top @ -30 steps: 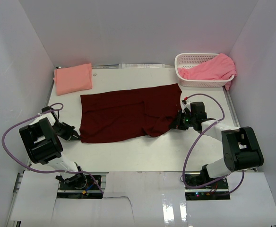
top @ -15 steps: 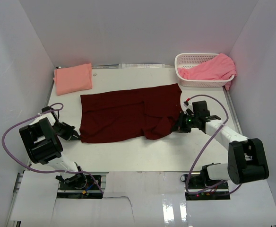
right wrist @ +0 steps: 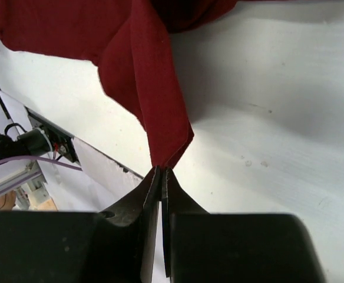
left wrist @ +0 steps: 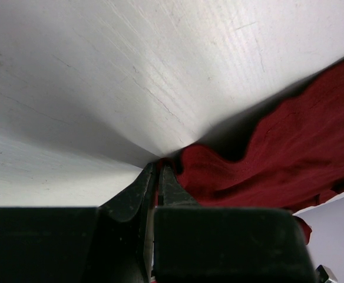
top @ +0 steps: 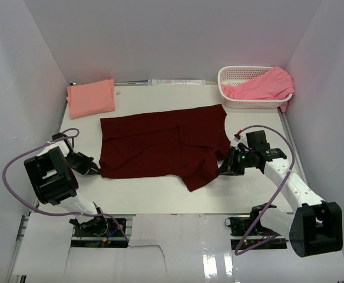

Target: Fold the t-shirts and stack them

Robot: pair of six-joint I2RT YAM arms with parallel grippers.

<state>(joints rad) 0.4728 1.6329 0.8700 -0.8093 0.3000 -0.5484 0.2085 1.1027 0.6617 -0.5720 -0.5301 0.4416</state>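
A dark maroon t-shirt (top: 151,144) lies spread across the middle of the table. My left gripper (top: 96,171) is shut on its near left corner, low on the table; in the left wrist view the closed gripper (left wrist: 158,168) pinches the maroon t-shirt (left wrist: 278,153). My right gripper (top: 221,168) is shut on the shirt's right edge, with a flap hanging toward the near side. The right wrist view shows the gripper (right wrist: 161,171) closed on a folded point of maroon t-shirt (right wrist: 142,76). A folded salmon-peach t-shirt (top: 91,98) lies far left. A pink t-shirt (top: 260,86) fills the basket.
A white lattice basket (top: 231,75) stands at the far right corner. White walls close in the table on the left, back and right. The arm bases and purple cables sit along the near edge.
My right gripper has moved toward the near edge and rightward, dragging the maroon shirt's right side with it. The left gripper has stayed put.
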